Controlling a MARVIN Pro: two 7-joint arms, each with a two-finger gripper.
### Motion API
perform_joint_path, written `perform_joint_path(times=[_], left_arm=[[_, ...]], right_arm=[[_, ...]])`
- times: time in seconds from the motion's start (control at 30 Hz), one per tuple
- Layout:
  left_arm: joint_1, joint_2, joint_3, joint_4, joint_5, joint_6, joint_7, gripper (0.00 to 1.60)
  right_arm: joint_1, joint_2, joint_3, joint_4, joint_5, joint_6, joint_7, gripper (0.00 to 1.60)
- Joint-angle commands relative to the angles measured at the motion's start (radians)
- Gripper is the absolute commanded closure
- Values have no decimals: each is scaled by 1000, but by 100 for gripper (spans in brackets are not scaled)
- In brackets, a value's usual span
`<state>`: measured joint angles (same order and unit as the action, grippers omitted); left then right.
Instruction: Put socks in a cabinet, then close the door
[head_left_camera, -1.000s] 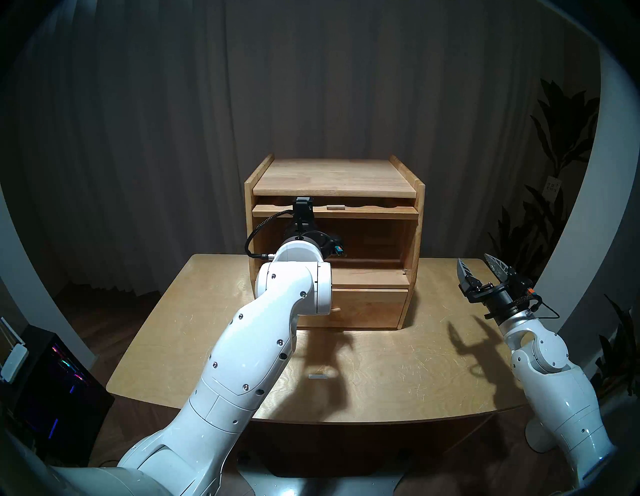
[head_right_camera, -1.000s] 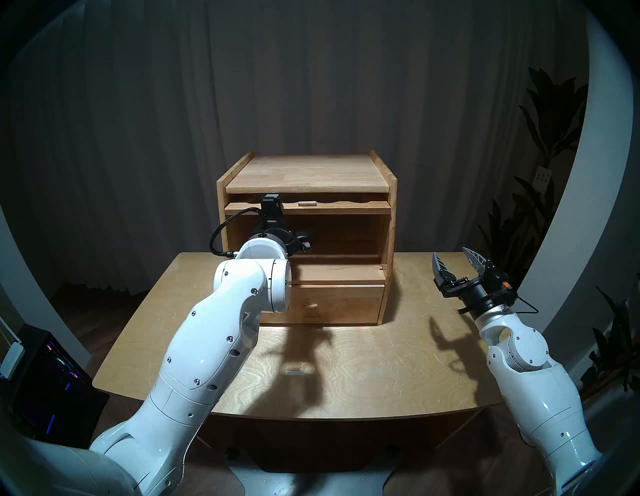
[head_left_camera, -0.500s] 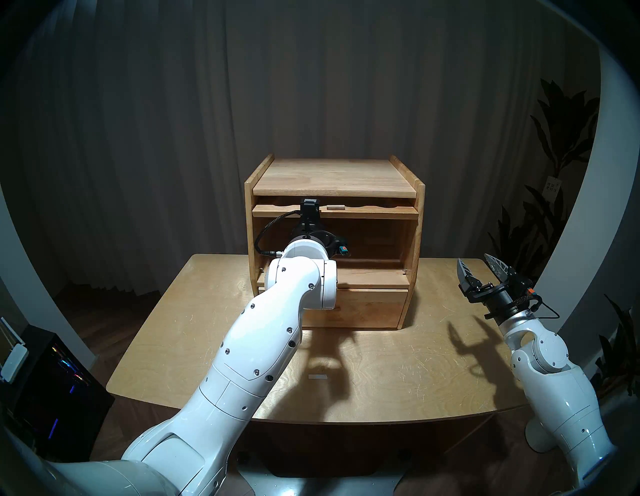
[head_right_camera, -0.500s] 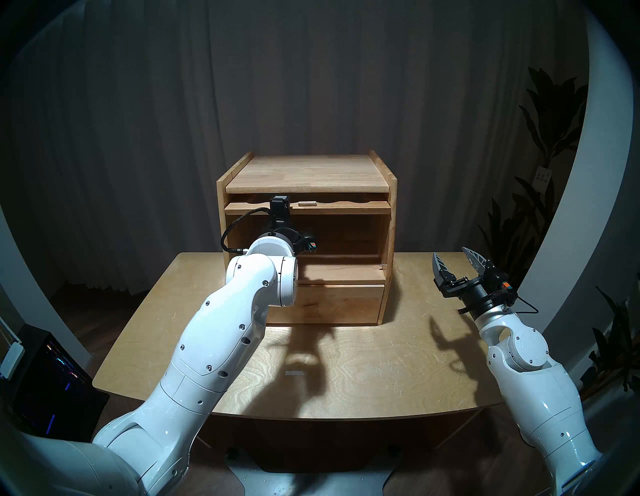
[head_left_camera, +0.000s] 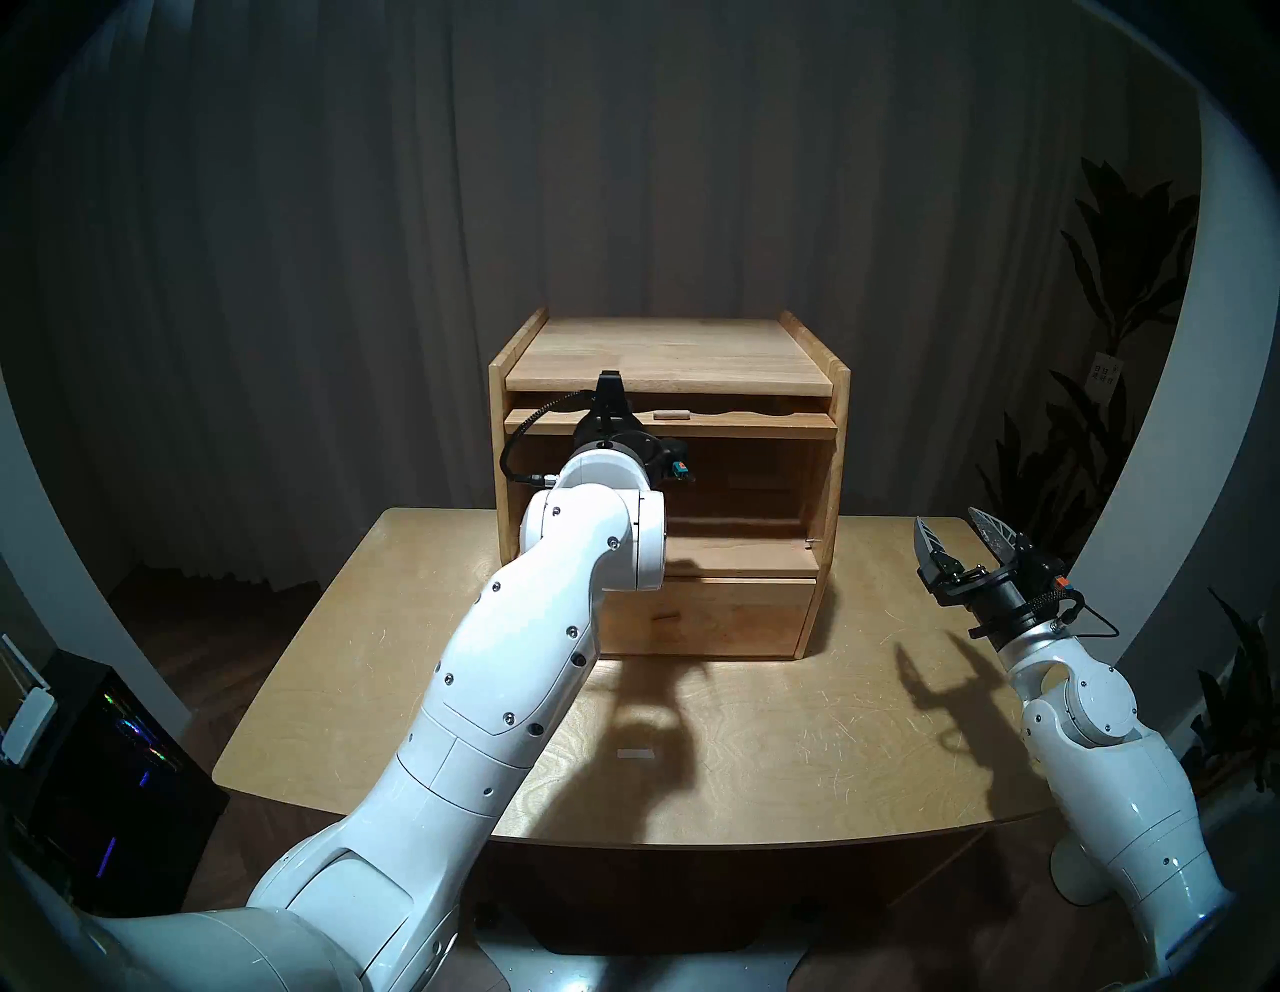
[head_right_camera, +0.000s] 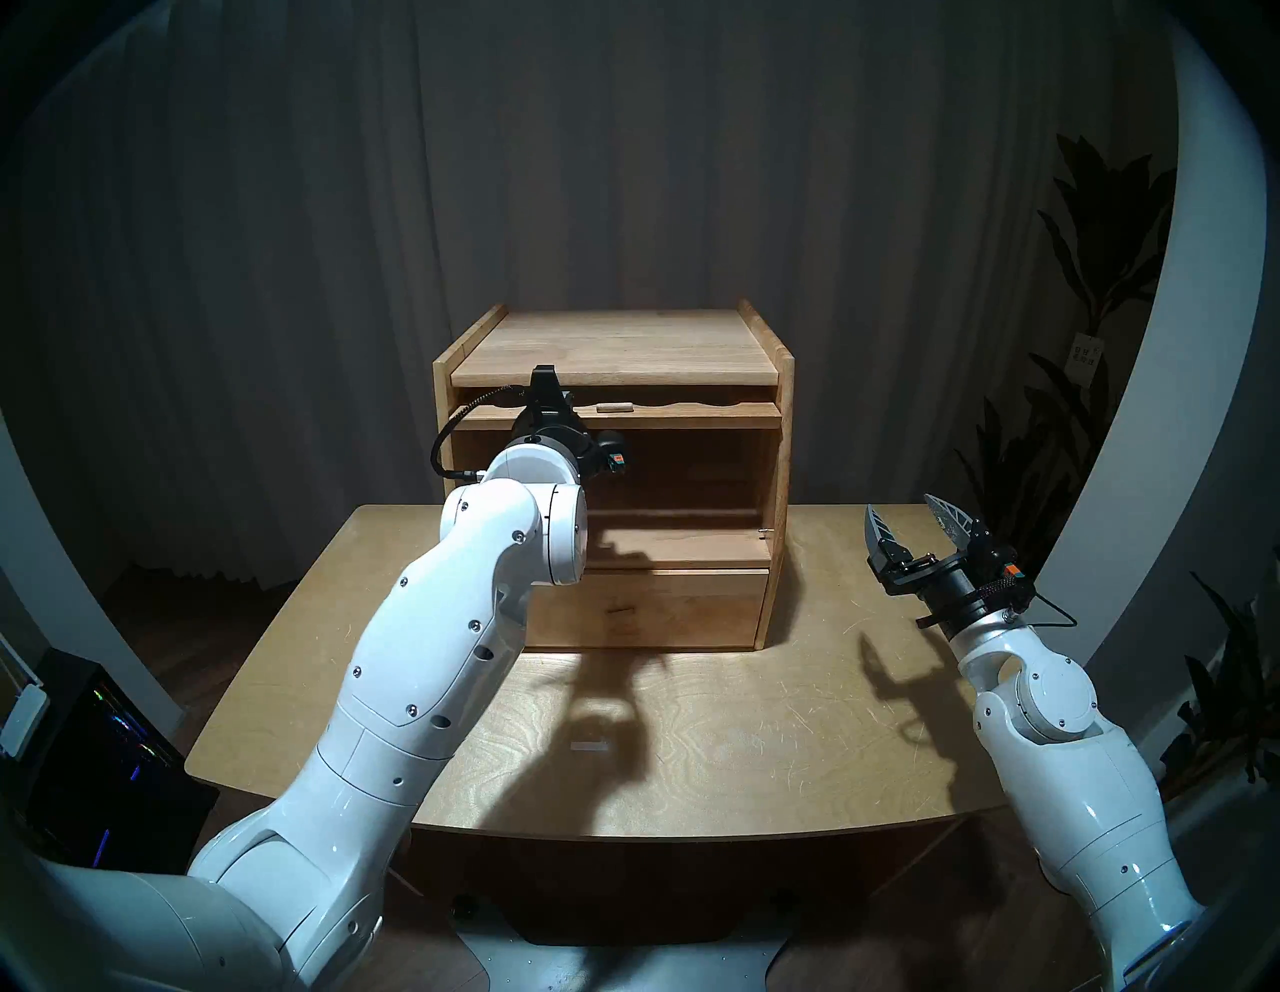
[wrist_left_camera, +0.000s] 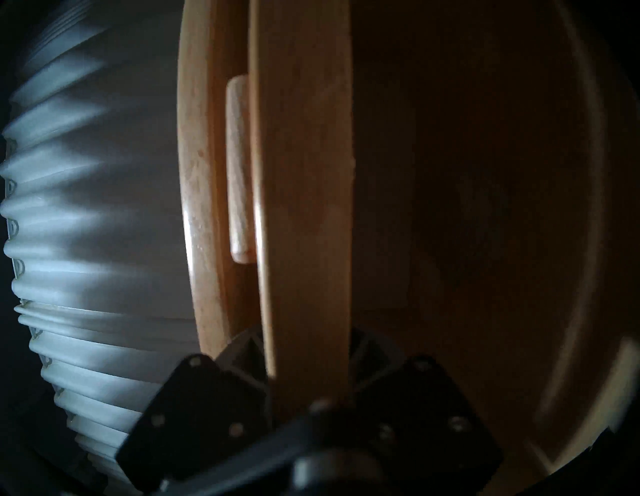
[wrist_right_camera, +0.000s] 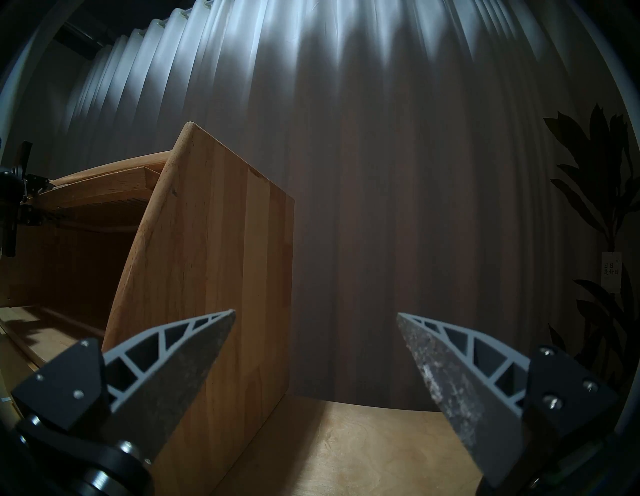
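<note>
The wooden cabinet stands at the back of the table with its upper compartment open. The door lies flat, tucked under the cabinet top, with its peg handle facing up. My left gripper is at the door's front edge, just left of the peg. In the left wrist view the door runs between the two fingers, which sit against both faces, beside the peg. My right gripper is open and empty, right of the cabinet. No socks show; the compartment is dark.
The drawer below the compartment is shut. The table carries a small white mark near its middle. A curtain hangs behind, plants stand at the right, and a dark computer case is at the left.
My left gripper has moved only a little at the door's front edge and now straddles it. The right arm has not moved.
</note>
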<state>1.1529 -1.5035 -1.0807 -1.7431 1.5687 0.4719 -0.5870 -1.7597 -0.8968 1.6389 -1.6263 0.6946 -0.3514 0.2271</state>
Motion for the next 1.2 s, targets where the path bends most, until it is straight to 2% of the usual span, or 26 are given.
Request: perform_joint_path(times=[0.0,0.4,0.53,0.67,0.77,0.83,1.17], left_arm=[[92,11,7,-68,-18,12,11,160],[163,41,43,-132,-3,26,30,160],[196,64,53,-179,31,58,52,160],[213,73,45,-212,52,88,60,160],[208,71,29,-192,67,113,72,160],[205,71,24,-186,69,117,72,160],[290,97,29,-266,44,112,94,160]], right_arm=[[7,2,6,-16,-2,-11,2,0],[7,2,6,-16,-2,-10,2,0],[7,2,6,-16,-2,-11,2,0],[7,2,6,-16,-2,-11,2,0],[7,2,6,-16,-2,-11,2,0],[7,2,6,-16,-2,-11,2,0],[7,2,6,-16,-2,-11,2,0]])
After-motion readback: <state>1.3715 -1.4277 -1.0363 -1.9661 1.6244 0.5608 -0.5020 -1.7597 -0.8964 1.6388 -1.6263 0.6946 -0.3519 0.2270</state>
